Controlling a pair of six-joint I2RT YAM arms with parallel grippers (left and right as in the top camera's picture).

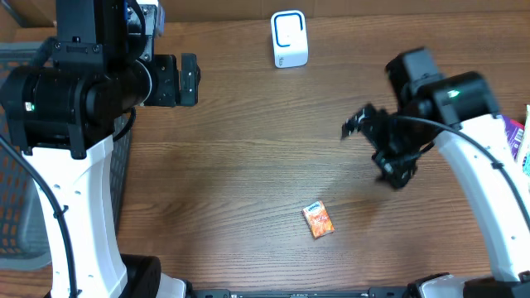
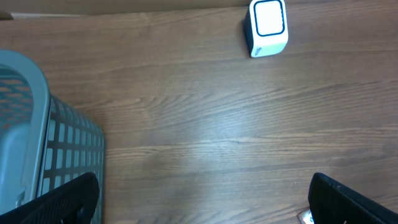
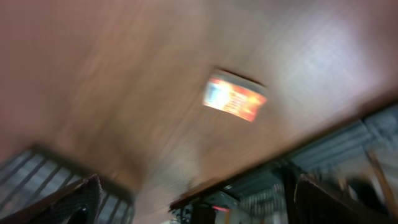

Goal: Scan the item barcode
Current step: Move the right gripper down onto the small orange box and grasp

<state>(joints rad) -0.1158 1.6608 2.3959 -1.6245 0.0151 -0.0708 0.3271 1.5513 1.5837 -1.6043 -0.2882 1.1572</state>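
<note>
The item is a small orange packet (image 1: pixel 318 221) lying flat on the wooden table, front centre. It shows blurred in the right wrist view as an orange packet (image 3: pixel 235 99). The scanner, a white box with a blue-rimmed face (image 1: pixel 289 39), stands at the back centre and appears in the left wrist view as the scanner (image 2: pixel 268 28). My right gripper (image 1: pixel 375 150) hangs open above the table, up and to the right of the packet, holding nothing. My left gripper (image 1: pixel 190 79) is open and empty at the back left, well away from the packet.
A grey mesh basket (image 1: pixel 16 165) stands at the table's left edge, its wall (image 2: pixel 37 124) close to my left fingers (image 2: pixel 62 199). Colourful packages (image 1: pixel 517 136) lie at the right edge. Bare wood lies around the packet.
</note>
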